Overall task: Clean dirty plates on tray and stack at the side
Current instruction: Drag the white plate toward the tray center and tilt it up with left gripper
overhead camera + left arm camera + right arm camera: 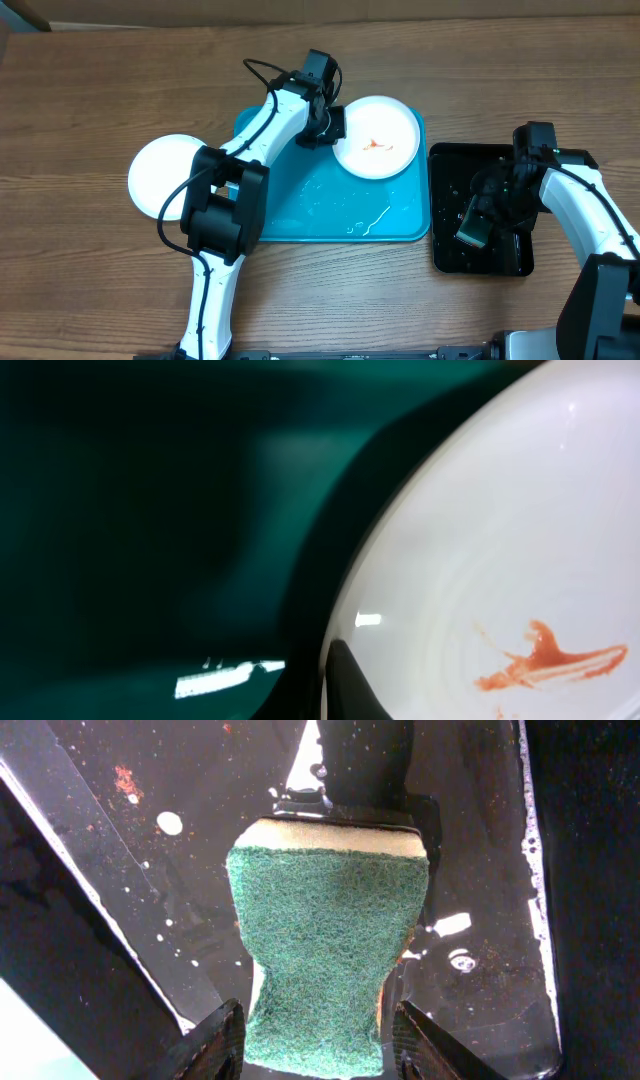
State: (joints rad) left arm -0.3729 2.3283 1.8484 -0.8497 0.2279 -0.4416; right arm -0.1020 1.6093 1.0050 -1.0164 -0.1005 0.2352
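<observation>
The left gripper (325, 122) sits at the left rim of a white plate (388, 125), which lies in the far right corner of the turquoise tray (320, 205). An orange-red smear (550, 660) marks the plate's middle. In the left wrist view two dark fingertips show, one on each side of the rim. The jaws are shut, so this gripper is pinching the plate, not only touching it.

The right gripper (318, 1045) hangs over the wet black tray (450, 170), its jaws part open around a green sponge (325, 940) that has a waisted shape.

A second white plate (155, 175) rests on the wooden surface (100, 80), just left of the turquoise tray.
</observation>
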